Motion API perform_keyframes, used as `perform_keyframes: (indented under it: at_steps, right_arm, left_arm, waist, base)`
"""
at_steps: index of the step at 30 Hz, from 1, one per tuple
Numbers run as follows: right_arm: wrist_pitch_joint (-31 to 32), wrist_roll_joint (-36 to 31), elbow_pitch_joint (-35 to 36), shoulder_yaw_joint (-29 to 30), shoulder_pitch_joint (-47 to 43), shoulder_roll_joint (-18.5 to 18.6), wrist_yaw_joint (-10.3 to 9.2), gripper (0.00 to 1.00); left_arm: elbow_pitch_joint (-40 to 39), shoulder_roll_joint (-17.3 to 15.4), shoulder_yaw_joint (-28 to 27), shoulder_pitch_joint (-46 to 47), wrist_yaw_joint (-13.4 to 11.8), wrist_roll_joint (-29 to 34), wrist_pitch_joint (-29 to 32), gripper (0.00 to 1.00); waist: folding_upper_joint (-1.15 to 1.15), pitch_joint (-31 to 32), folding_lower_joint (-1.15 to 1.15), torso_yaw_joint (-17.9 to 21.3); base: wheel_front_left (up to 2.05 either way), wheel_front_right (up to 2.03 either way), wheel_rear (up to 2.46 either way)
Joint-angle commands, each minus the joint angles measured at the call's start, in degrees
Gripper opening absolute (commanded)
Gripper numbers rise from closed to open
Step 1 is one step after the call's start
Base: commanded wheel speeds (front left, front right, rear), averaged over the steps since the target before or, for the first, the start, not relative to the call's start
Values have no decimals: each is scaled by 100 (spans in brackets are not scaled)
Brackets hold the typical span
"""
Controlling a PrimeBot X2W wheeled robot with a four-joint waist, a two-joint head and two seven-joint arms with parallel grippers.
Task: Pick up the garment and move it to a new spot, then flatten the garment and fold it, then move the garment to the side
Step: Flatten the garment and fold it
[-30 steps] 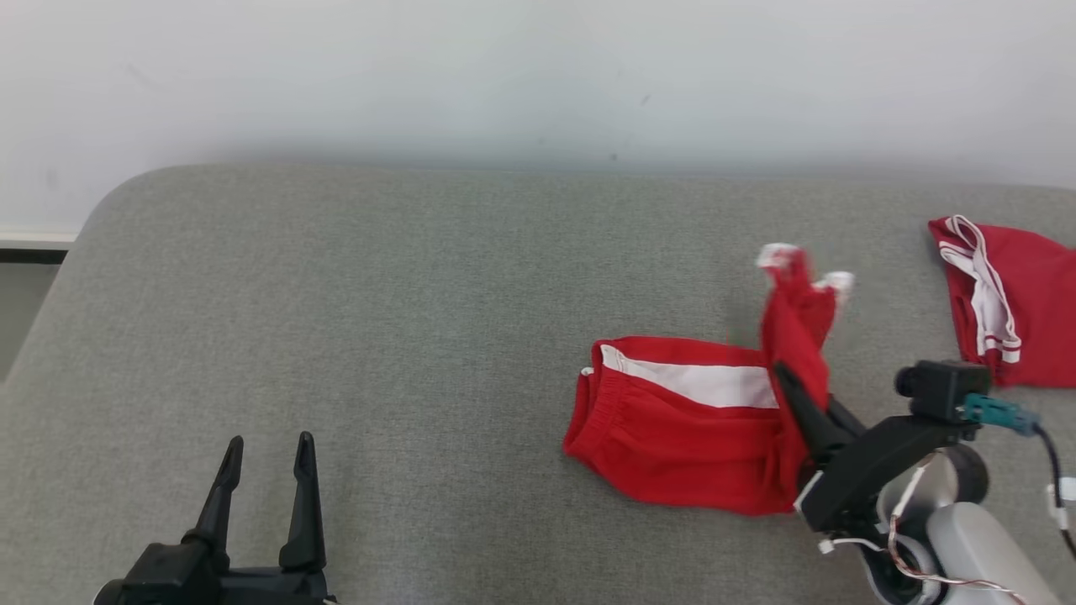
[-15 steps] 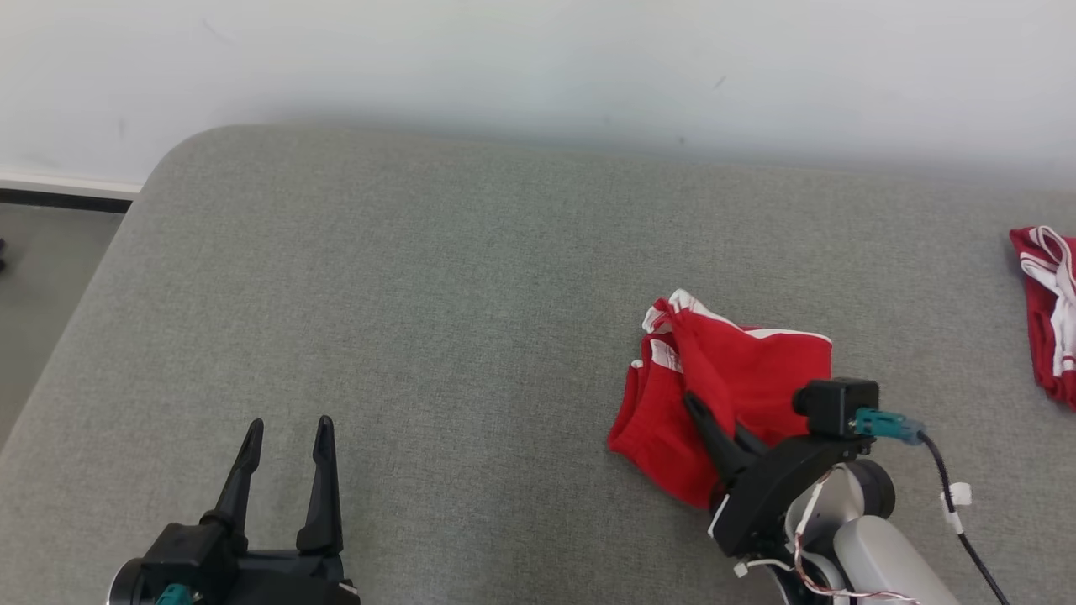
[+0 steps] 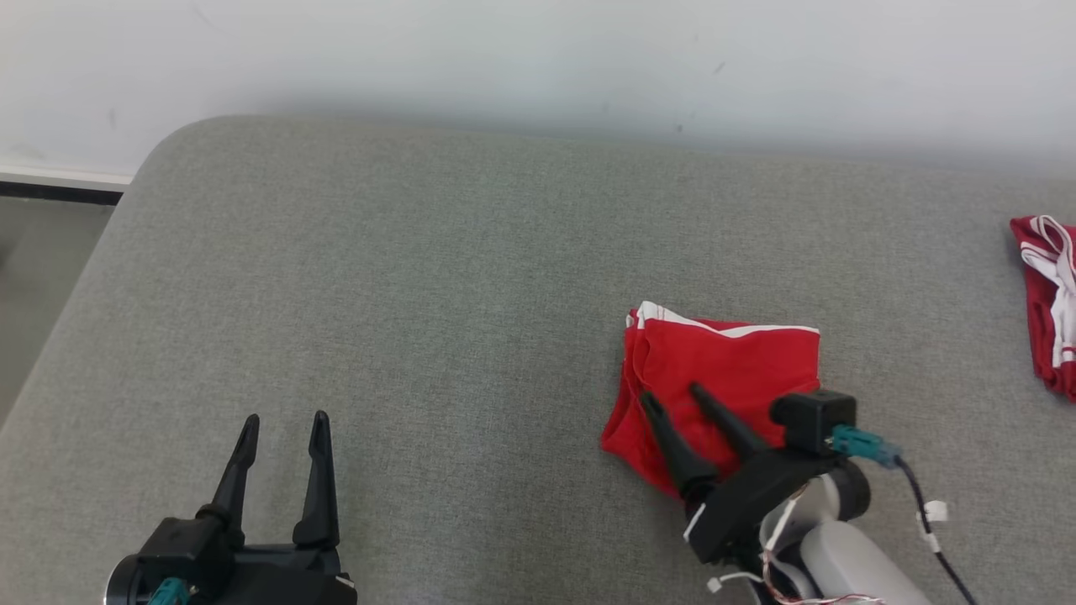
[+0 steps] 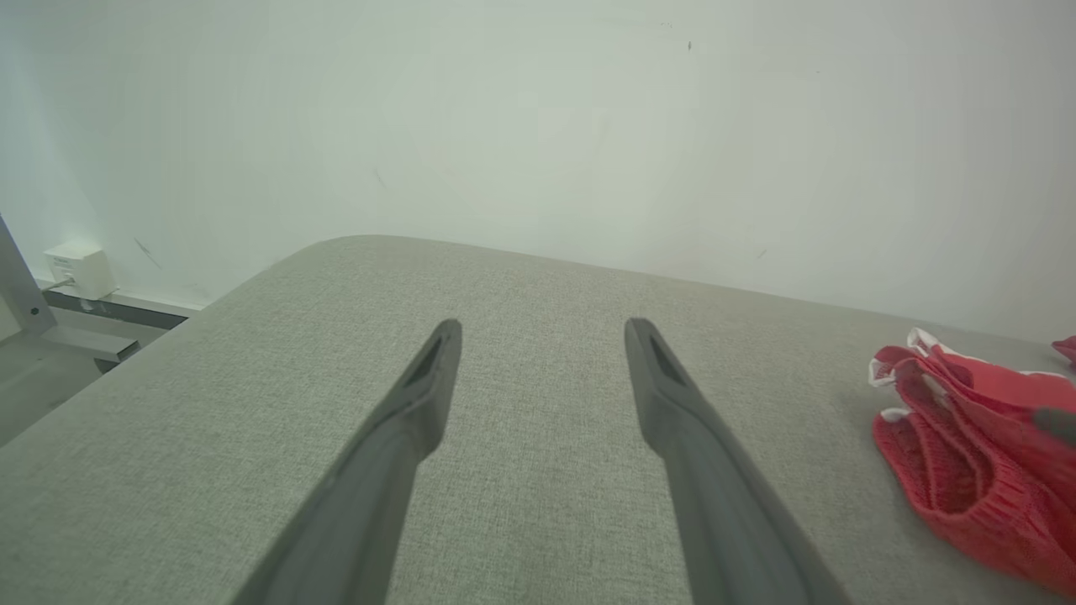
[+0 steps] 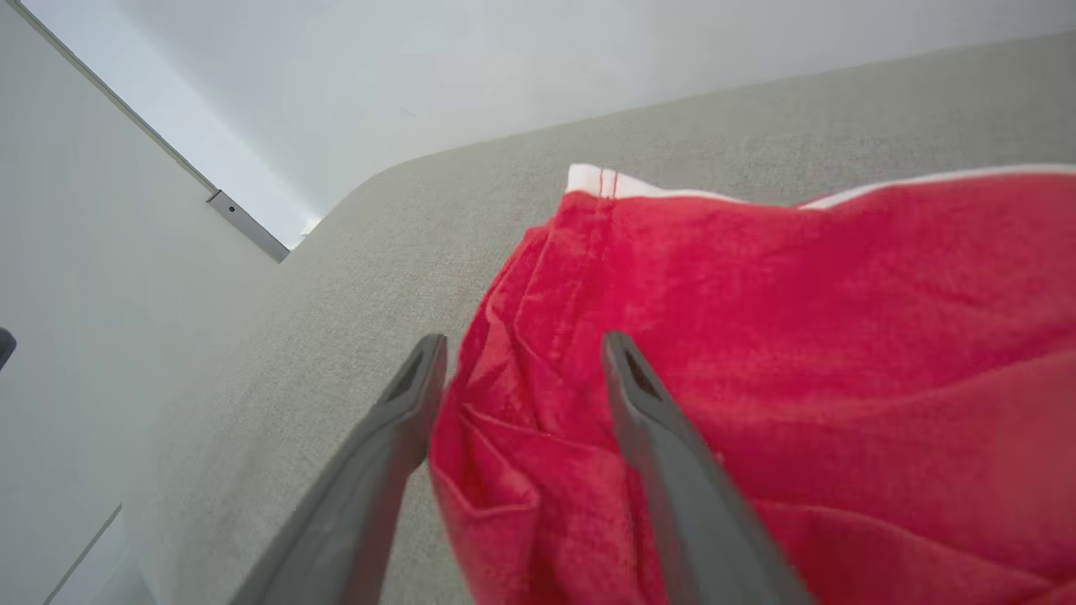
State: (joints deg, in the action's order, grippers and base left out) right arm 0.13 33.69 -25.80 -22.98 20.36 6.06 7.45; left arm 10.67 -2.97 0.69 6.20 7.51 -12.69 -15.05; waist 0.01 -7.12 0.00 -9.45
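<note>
The red garment point(image 3: 740, 361) with white trim lies folded in two on the grey padded surface point(image 3: 420, 277), right of the middle. My right gripper point(image 3: 670, 391) stands open over the garment's left part, its fingers apart with cloth beneath them and nothing pinched. In the right wrist view the red garment point(image 5: 799, 319) spreads under the open right gripper point(image 5: 523, 339), and its crumpled left edge lies between the fingers. My left gripper point(image 3: 285, 417) is open at the lower left, well away from the cloth. The left wrist view shows the left gripper point(image 4: 545, 323) over bare surface and the garment point(image 4: 967, 454) at the far right.
A second red and white garment point(image 3: 1046, 302) lies at the right edge of the surface. The surface's rounded corner and left edge point(image 3: 126, 218) drop to the floor. A pale wall point(image 3: 538, 59) runs behind the surface. Bare grey surface lies between the two grippers.
My right gripper carried the raised part of the garment leftward over the rest, then opened and let it go. The camera also shifted. The left gripper stayed open.
</note>
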Motion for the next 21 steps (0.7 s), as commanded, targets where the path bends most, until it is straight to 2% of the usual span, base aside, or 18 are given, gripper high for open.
perform_keyframes:
  at_steps: [1, 6, 11, 12, 13, 14, 17, 21]
  right_arm:
    - [-137, -21, 43, -4, 64, 140, 1, 100]
    - [-608, -100, 299, 223, 124, 467, 1, 100]
    - [-925, -235, 378, 688, 61, 767, 1, 100]
    - [-1011, -340, 338, 854, 39, 863, 1, 40]
    - [-1011, -340, 338, 854, 39, 863, 1, 40]
    - [-1044, -410, 294, 908, 24, 909, 1, 0]
    - [-1110, -581, 114, 982, 24, 958, 1, 0]
    - [-1198, -831, -225, 797, 146, 931, 1, 0]
  left_arm:
    - [1, 8, -24, 14, -7, 18, -15, 100]
    - [-60, 9, -144, -83, -7, 78, -15, 100]
    - [-119, 8, -223, -148, -7, 137, -15, 100]
    - [-133, 3, -229, -144, -7, 141, -15, 100]
    - [-133, 3, -229, -144, -7, 141, -15, 100]
    - [-138, 3, -225, -140, -7, 143, -15, 100]
    - [-126, -4, -195, -99, -7, 145, -15, 100]
    - [-94, -18, -154, -41, -7, 134, -15, 100]
  waist:
    - [-1, 23, 0, 41]
    - [-1, 83, 0, 143]
    - [-1, 100, 0, 194]
    - [-1, 89, 0, 191]
    - [-1, 89, 0, 191]
    - [-1, 80, 0, 186]
    - [-1, 42, 0, 145]
    - [-1, 3, 0, 77]
  base:
    - [0, 0, 0]
    - [0, 0, 0]
    - [0, 0, 0]
    - [0, 0, 0]
    - [0, 0, 0]
    - [0, 0, 0]
    - [0, 0, 0]
    - [0, 0, 0]
